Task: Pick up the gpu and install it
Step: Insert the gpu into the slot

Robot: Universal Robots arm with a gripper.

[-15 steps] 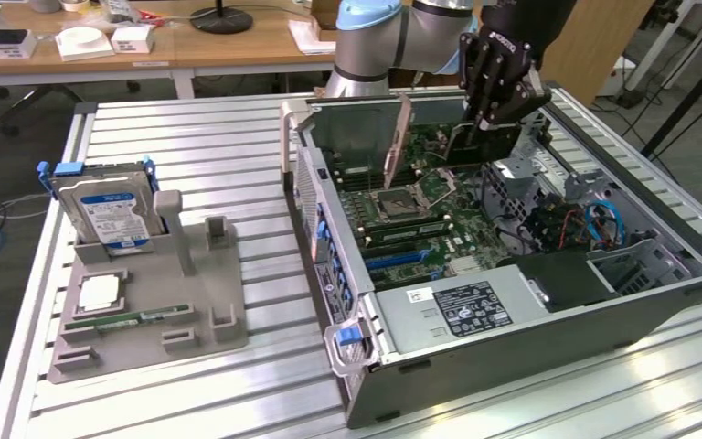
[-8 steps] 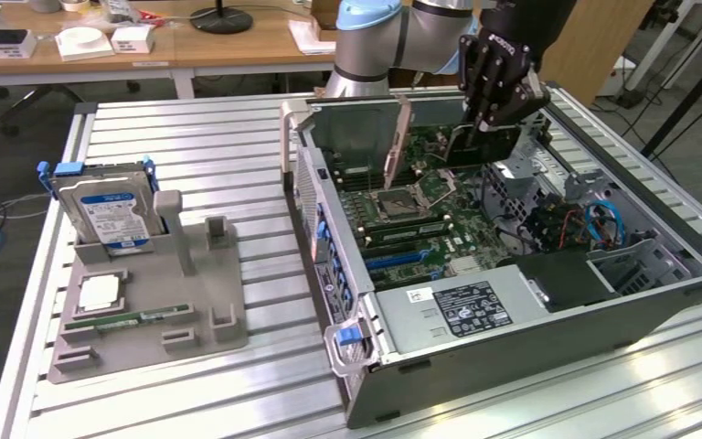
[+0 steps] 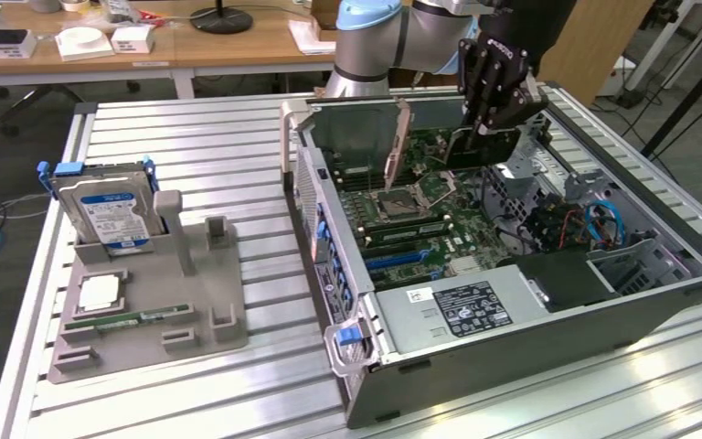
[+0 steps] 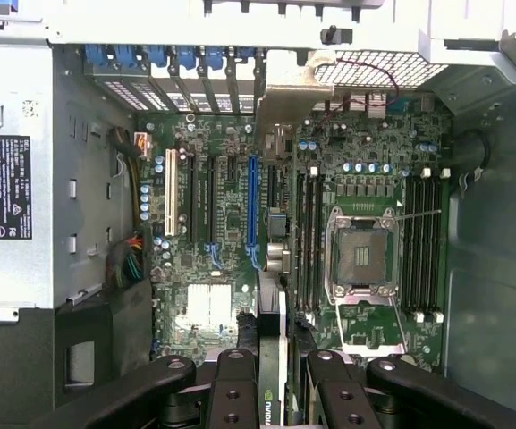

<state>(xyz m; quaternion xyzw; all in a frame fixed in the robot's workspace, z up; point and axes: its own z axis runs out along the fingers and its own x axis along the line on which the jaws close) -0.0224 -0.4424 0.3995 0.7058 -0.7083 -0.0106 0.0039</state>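
Observation:
The gpu hangs on edge over the open computer case, its metal bracket pointing toward the case's rear wall. My gripper is shut on the card's other end from above. The wrist view looks straight down the thin card, which is clamped between the black fingers, with its bracket at the far end near the rear slot openings. Below the card lies the motherboard, and the card's edge runs just beside the long blue slot.
A grey parts holder in the exterior view's left carries an upright hard drive, a RAM stick and a CPU. Inside the case are the power supply, the CPU socket and blue cables.

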